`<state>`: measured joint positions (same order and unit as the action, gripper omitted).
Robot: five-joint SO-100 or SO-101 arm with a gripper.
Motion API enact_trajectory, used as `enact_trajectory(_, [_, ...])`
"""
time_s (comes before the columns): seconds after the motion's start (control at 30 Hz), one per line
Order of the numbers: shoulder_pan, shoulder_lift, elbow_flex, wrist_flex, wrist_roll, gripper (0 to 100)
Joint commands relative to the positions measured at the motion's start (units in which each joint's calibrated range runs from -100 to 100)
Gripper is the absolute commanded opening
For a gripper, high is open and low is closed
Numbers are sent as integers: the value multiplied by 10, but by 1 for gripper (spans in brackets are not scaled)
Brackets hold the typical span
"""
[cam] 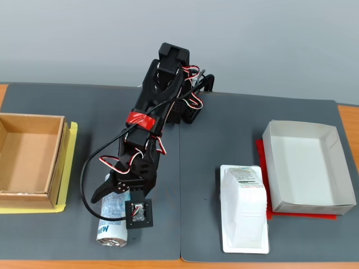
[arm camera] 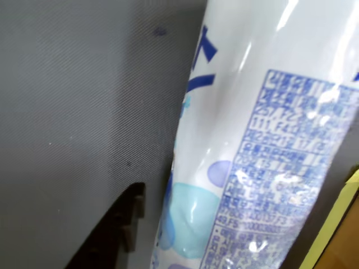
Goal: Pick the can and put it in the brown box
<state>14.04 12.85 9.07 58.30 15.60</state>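
Can (cam: pixel 114 223) lies on its side on the dark grey mat (cam: pixel 224 145), near the front edge in the fixed view, silver end toward the camera. Your gripper (cam: pixel 115 193) sits right over its far half, one black finger (cam: pixel 103 189) on the can's left side and the rest of the claw body covering its right. The wrist camera module (cam: pixel 138 214) rests just beside the can's right flank. Whether the claw is clamped on the can or only straddling it, you cannot tell from these views; the contact points are hidden.

In the wrist view the can (arm camera: pixel 252 151) fills the right half, very close and slightly blurred. A dark finger (arm camera: pixel 115 232) shows at bottom left, just beside the can, with a narrow strip of mat (arm camera: pixel 73 112) between them at that spot.

Can look: slim cylinder, glossy white, light blue circles near the lower part, dark blue lettering, and a block of small blue print down one side. Glare streaks run along it.

Brown box (cam: pixel 28 159) sits at the far left of the fixed view, well apart from the can, on a yellow sheet (cam: pixel 70 168). A sliver of yellow and brown (arm camera: pixel 339 235) also shows at the wrist view's bottom right corner. To the right on the mat are a white plastic package (cam: pixel 244 207) and a white tray-like box (cam: pixel 305 165).
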Motion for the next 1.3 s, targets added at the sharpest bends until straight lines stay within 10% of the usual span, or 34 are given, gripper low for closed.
enact_trajectory(0.0, [11, 0, -25, -23, -3, 44])
enact_trajectory(1.27, [29, 81, -24, -61, -3, 44])
